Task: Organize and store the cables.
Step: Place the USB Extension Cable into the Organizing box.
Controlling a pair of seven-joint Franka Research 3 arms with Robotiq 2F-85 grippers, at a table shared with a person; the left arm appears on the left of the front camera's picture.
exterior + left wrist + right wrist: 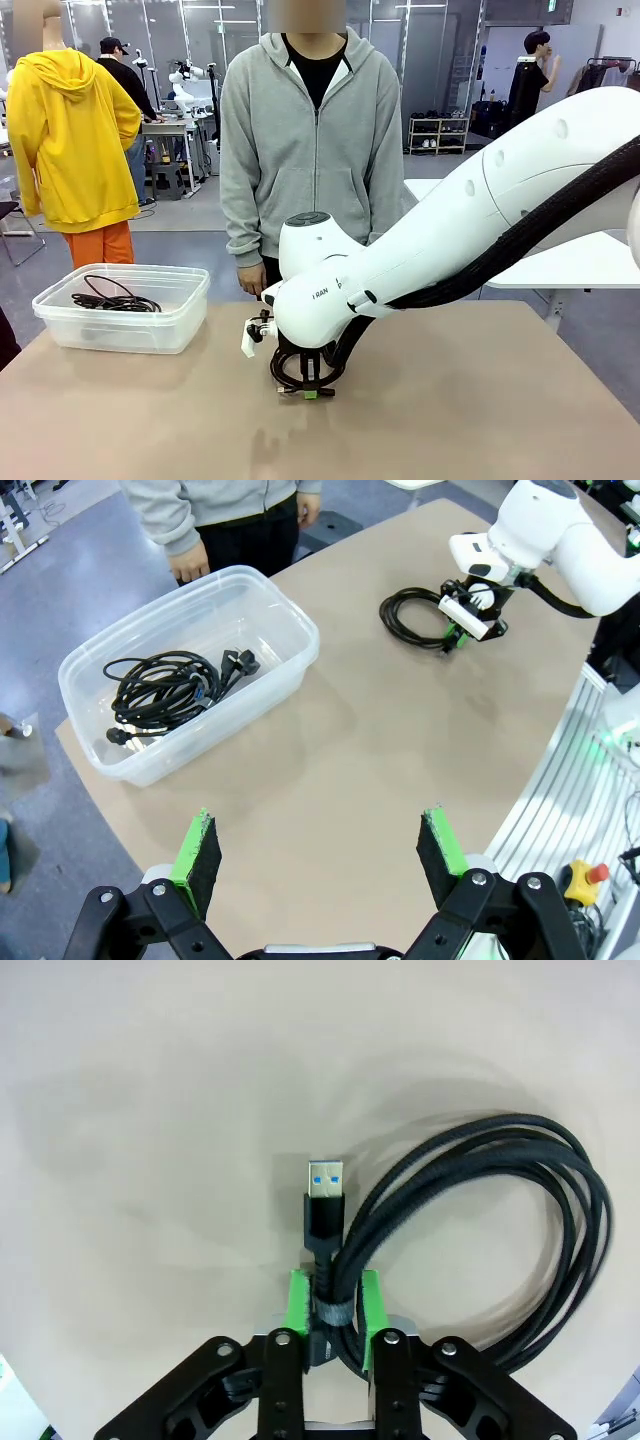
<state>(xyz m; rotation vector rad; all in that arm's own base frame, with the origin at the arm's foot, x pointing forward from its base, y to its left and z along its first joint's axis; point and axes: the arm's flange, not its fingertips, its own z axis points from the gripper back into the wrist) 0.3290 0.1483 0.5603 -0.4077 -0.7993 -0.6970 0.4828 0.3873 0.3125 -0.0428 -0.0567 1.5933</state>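
Cable coil (pixel 470 1250) mid-table, right gripper (pixel 335 1305) pinching its banded neck beside the USB plug (pixel 326 1195). Pickup underway, I'd say; next comes a lift toward the bin (pixel 290 670) at the left edge. Left gripper (pixel 325 855) hangs agape, empty.

I note a matt tan tabletop (pixel 350 760), smooth. Clear glossy plastic bin (pixel 290 630). Coiled black cable (pixel 560 1210) looks braided, matt; its plug tip (pixel 326 1181) shiny metal. Glossy white plastic arm shell (pixel 450 240).
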